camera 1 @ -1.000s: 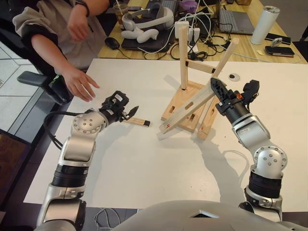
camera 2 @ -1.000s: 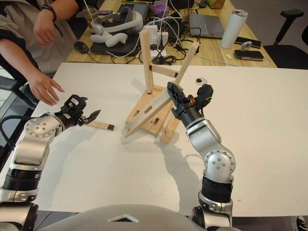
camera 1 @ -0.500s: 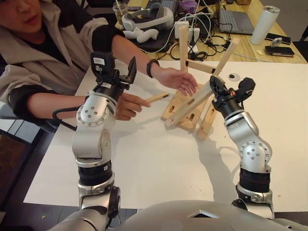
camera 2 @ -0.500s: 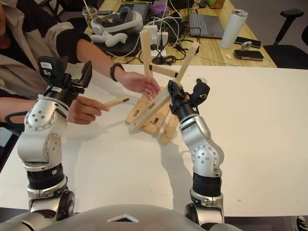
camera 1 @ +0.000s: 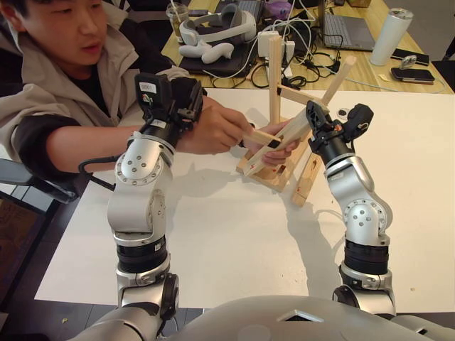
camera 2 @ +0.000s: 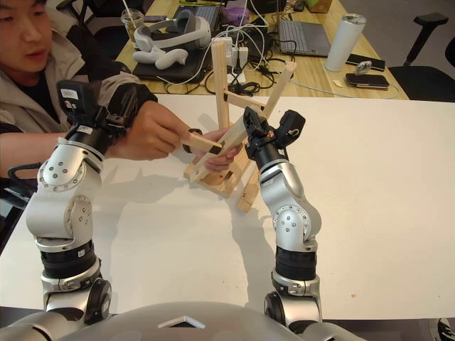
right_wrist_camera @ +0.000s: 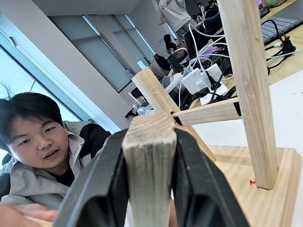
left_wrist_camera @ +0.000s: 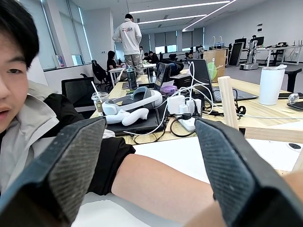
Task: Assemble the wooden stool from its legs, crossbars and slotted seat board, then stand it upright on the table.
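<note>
The slotted seat board (camera 1: 276,170) lies tilted on the white table, with one leg (camera 1: 273,71) standing upright in it. A crossbar (camera 1: 299,98) joins that leg to a slanted leg (camera 1: 335,82). My right gripper (camera 1: 313,119) is shut on another leg (right_wrist_camera: 149,179), held slanted over the board. A person's hands press a short crossbar (camera 1: 260,135) against that leg. My left gripper (left_wrist_camera: 151,161) is raised at the left, open and holding nothing, above the person's forearm. A further leg (camera 1: 307,179) lies flat beside the board.
Behind the white table (camera 1: 213,241) stands a wooden desk with a headset (camera 1: 217,28), cables, a laptop, a tumbler (camera 1: 393,32) and a phone (camera 1: 412,74). The person leans in from the left, with both arms across the table's far left.
My left gripper has risen from the table. The person picked the short crossbar up and brought it to the leg. My right gripper still holds the leg.
</note>
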You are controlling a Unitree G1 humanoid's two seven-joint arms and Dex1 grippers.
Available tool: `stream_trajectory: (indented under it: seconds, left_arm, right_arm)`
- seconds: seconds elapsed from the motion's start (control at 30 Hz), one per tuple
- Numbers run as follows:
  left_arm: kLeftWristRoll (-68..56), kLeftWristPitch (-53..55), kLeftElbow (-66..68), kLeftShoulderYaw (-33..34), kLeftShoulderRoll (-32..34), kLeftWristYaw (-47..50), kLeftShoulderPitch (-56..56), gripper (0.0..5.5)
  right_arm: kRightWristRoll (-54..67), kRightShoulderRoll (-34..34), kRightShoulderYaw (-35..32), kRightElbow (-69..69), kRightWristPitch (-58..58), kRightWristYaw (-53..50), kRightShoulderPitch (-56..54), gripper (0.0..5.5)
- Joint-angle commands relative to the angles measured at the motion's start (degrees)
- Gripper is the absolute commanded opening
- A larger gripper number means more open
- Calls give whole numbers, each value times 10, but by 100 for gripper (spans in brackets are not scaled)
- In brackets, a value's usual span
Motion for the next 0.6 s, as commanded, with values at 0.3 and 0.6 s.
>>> stream_trajectory:
  seconds: [0.3, 0.6]
  left_arm:
    - [7, 9, -5, -13, 6, 2, 0, 344]
    - [9, 9, -7, -14, 5, 4, 4, 344]
  right_arm:
    - [-6, 6, 10, -9, 22, 15, -11, 100]
    - [-21, -4, 28, -23, 37, 33, -9, 100]
